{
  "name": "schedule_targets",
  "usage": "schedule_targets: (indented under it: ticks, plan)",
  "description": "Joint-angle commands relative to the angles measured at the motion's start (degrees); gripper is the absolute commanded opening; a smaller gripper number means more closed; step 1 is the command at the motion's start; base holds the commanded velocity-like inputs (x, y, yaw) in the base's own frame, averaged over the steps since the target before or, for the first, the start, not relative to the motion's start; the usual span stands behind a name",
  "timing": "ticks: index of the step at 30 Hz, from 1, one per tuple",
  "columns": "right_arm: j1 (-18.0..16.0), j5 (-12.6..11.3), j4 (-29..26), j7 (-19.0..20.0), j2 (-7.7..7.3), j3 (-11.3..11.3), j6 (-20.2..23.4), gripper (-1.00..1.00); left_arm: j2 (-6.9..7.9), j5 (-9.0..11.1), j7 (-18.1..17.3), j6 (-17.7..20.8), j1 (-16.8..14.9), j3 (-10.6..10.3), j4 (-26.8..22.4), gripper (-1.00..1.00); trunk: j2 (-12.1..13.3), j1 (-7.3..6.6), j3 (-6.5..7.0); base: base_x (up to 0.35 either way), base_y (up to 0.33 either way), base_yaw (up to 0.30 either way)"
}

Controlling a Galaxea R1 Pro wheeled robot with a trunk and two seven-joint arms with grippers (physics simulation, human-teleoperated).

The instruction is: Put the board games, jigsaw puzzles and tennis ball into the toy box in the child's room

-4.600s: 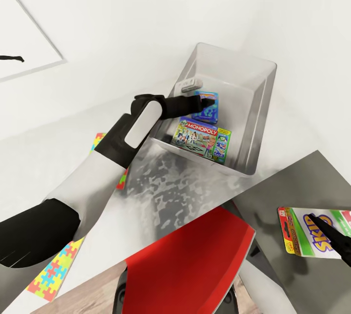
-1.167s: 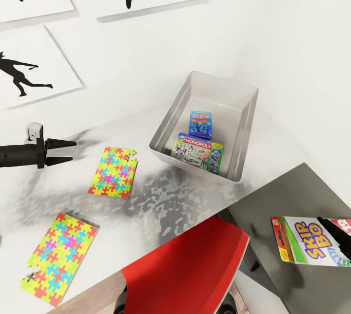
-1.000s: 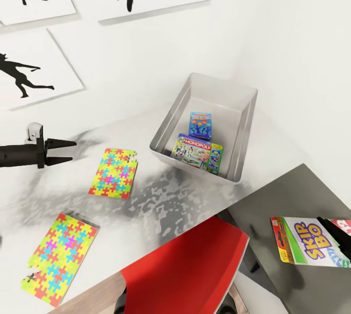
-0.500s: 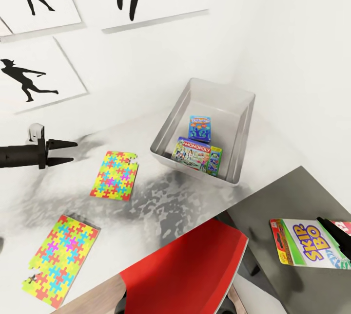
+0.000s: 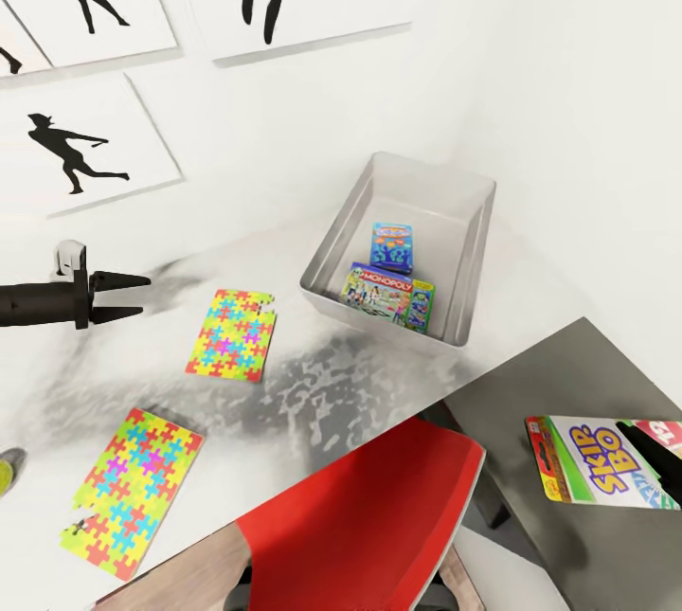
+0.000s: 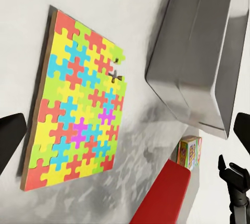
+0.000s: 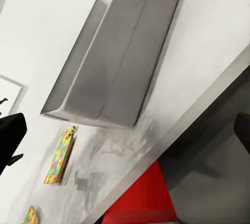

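Ahead of open left gripper (image 5: pixel 133 294): two jigsaw puzzles (image 5: pixel 232 333) unboxed | toy box (image 5: pixel 333 256): two board games (image 5: pixel 388 294) | right gripper (image 5: pixel 654 461): open, empty | tennis ball (image 5: pixel 5 474) out

"MONOPOLY" was readable in white letters on a red band along the top of the white-green board game (image 5: pixel 390 296), which lay inside the toy box (image 5: pixel 332 251) at its near end. "SKIP-BO" stood in big blue-and-yellow letters on the green-yellow-red board game (image 5: pixel 592 474), lying on the dark grey wing of the table (image 5: pixel 530 384), well apart from the toy box. The blue board game (image 5: pixel 391 245), just behind the MONOPOLY one in the toy box, carried print too small to read.
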Motion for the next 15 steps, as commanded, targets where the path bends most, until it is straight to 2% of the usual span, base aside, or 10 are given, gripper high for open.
schedule_targets:
  ticks: [1, 8, 15]
  plan:
    - [-0.04, 0.02, 0.01, 0.2, 0.01, -0.04, 0.62, 1.0, 0.07, -0.33, -0.59, -0.03, -0.14, -0.27, 0.06, 1.0, -0.06, 0.02, -0.05, -0.002, 0.001, 0.0]
    - [-0.04, 0.02, 0.04, 0.2, 0.06, -0.08, 0.62, 1.0, 0.07, -0.33, -0.65, -0.03, -0.14, -0.29, -0.02, 1.0, -0.06, 0.02, -0.02, -0.031, 0.0, 0.0]
    - [-0.04, 0.02, 0.05, 0.2, 0.06, -0.12, 0.57, 1.0, 0.07, -0.33, -0.76, -0.03, -0.14, -0.27, -0.03, 1.0, -0.06, 0.02, 0.5, -0.261, 0.0, 0.0]
